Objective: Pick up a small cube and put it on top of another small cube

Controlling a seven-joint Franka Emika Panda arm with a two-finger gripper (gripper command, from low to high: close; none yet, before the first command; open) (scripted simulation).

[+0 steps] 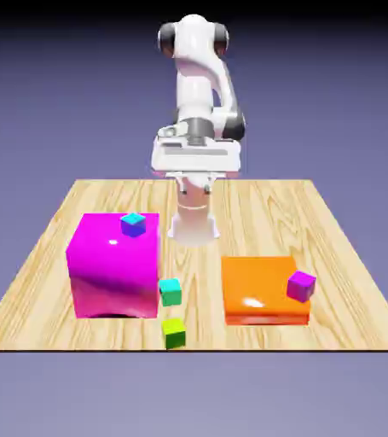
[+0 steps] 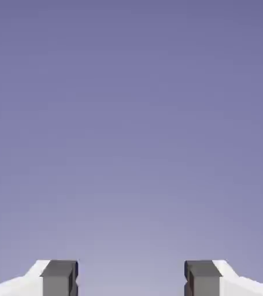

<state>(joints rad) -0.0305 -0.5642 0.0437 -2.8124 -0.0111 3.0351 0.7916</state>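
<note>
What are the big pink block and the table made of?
The big pink block looks like shiny plastic, because a bright white spot of light glints on it, though it might be painted something else. The table looks like pale wood with a smooth finish: you can see wavy grain lines running along it.

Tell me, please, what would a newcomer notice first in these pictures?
Probably the large magenta block at the exterior view's left, with a small cyan-topped blue cube on it. Next comes the flat orange block at the right, carrying a purple cube. Behind them rises the white arm.
</note>
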